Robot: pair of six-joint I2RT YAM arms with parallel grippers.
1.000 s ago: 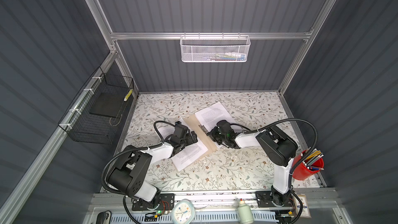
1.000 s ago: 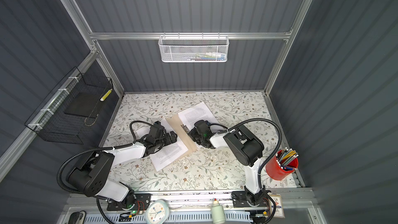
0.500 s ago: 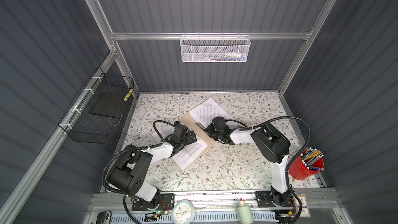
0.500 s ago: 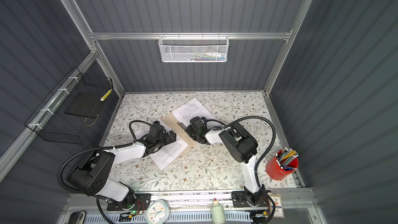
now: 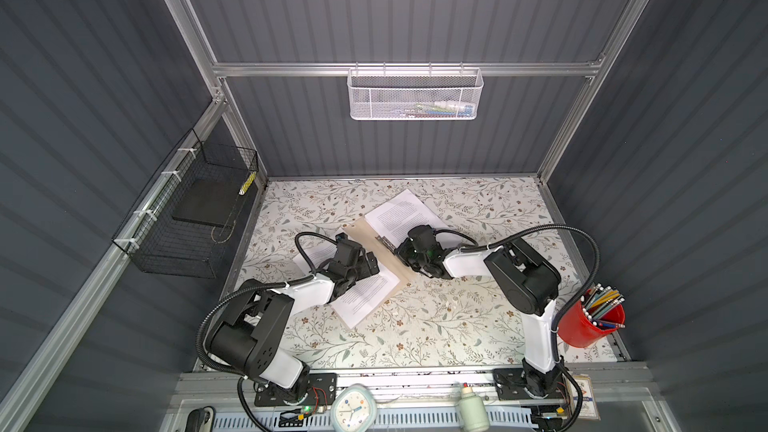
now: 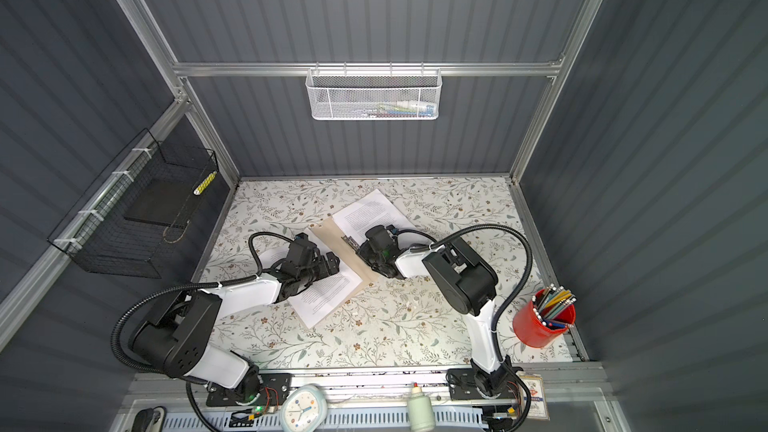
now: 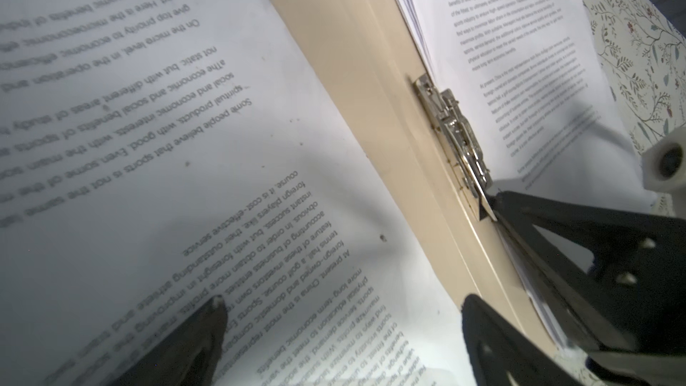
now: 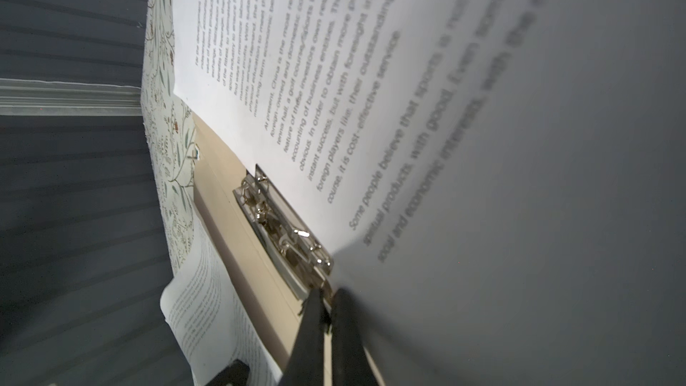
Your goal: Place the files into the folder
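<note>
The right claw (image 8: 326, 302) is closed tight, its tips at the lever end of the metal clip (image 8: 282, 232). Whether it pinches the lever or only presses it, I cannot tell. The left claw (image 7: 345, 300) stands wide open, one finger (image 7: 211, 313) against a printed sheet. The folder (image 5: 368, 233) lies open on the table (image 5: 436, 326). The files (image 5: 365, 297) lie on either side of its spine, one pile (image 5: 399, 214) beside the clip. The sheets look light, limp and slippery, probably best slid flat or taken by an edge. The folder's card looks stiffer.
</note>
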